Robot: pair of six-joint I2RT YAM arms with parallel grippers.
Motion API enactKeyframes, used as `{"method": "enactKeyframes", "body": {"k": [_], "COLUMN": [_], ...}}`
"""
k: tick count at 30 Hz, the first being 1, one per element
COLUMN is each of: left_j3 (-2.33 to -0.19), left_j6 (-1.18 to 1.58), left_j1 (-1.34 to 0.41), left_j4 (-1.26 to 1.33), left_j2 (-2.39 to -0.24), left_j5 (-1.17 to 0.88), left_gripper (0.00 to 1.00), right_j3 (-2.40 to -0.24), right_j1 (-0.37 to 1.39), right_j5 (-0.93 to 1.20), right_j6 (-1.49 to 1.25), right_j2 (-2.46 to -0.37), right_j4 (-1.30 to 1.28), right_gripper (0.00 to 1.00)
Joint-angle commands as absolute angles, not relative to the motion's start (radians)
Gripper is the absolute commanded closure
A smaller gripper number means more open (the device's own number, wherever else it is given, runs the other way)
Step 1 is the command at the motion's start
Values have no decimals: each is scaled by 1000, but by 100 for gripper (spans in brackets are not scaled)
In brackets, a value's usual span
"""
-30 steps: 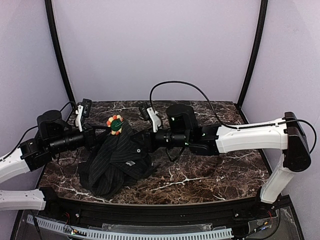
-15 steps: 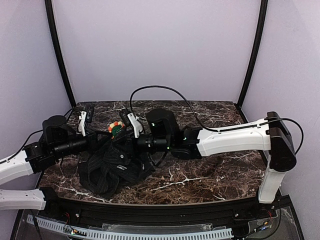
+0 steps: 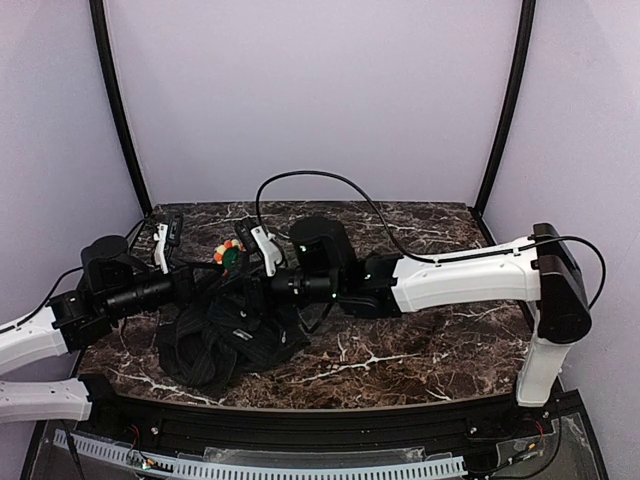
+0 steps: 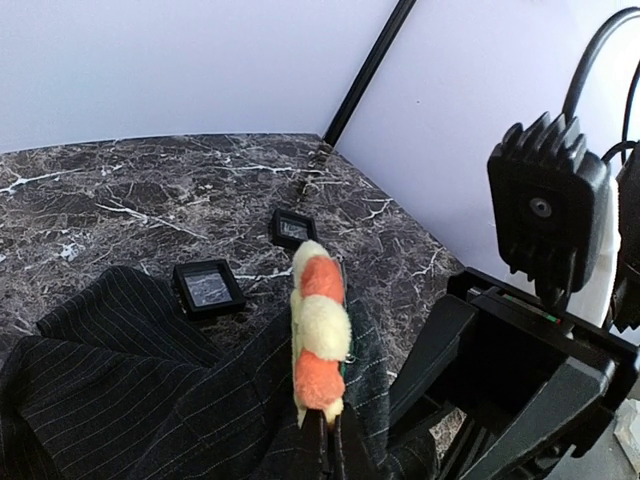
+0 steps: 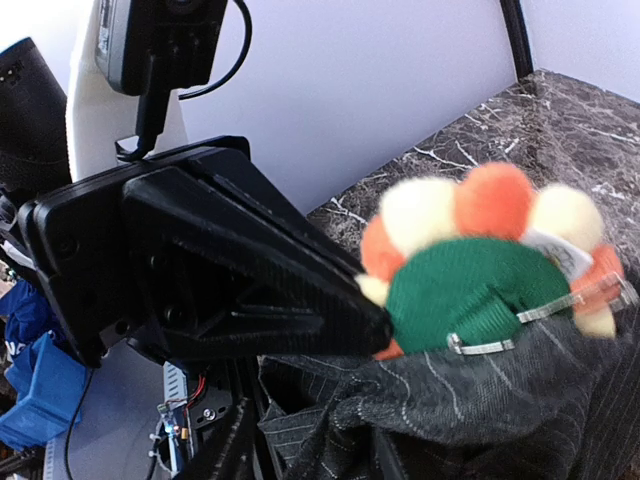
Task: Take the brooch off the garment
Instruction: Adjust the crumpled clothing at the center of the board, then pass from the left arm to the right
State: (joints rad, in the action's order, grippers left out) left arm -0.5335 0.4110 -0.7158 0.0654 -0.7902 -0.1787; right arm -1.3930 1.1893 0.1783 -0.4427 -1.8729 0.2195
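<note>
Right arm has been closing in from 3 o'clock over the last second. The right gripper is now sitting just beside the small orange-and-cream flower-shaped brooch, where a second ago it was standing well clear toward 3 o'clock. Its jaws, pressed together a moment back, are now standing apart, with black cloth lying near them but nothing visibly clamped.

Left gripper is reaching in from 8 o'clock, jaws pressed together and pinching the brooch's lower edge; some cloth may be caught in with it.

The brooch is being held off the dark marble tabletop, at about 10 o'clock from the table's centre. It is riding on top of the large black pinstriped cloth garment, which is slumping lower and more bunched than a second ago.

Right wrist view is showing the green backing and metal clasp lying against the cloth, so the brooch is probably still attached. Judgement: the right gripper is letting go to re-grip nearer the pin, and separation is not yet done.

Two small black square boxes are lying beyond, toward 2 o'clock of the brooch.
</note>
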Motion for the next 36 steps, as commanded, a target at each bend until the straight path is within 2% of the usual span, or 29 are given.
{"method": "enactKeyframes", "body": {"k": [1,8,10,14,19,22,29,36], "left_j3": [-551,-589,-604,-630,-651,-666,-680,-666], "left_j6": [397,371,364,355,358,356,358,366], "left_j1": [-710,-700,-696,-693,-692,-691,-692,-692], "left_j4": [39,-46,-68,-99,-106,-119,-122,-108], "left_j2": [-737,-698,-694,-692,-694,-698,-713,-718], "left_j5": [-179,-212,-246,-309,-391,-438,-488,-480], "left_gripper": [99,99,99,99,99,99,99,99], "right_j3": [-1316,-1171,-1135,-1084,-1110,-1142,-1180,-1210], "right_j1": [1198,1158,1125,1031,983,974,972,986], "right_j5": [157,138,170,365,550,606,595,543], "right_j6": [-411,-387,-383,-381,-326,-308,-388,-526], "right_j2": [-1717,-1539,-1514,-1493,-1519,-1550,-1621,-1691], "right_j4": [246,256,273,333,324,309,377,451], "right_gripper": [51,14,9,5,6,11,32,39]}}
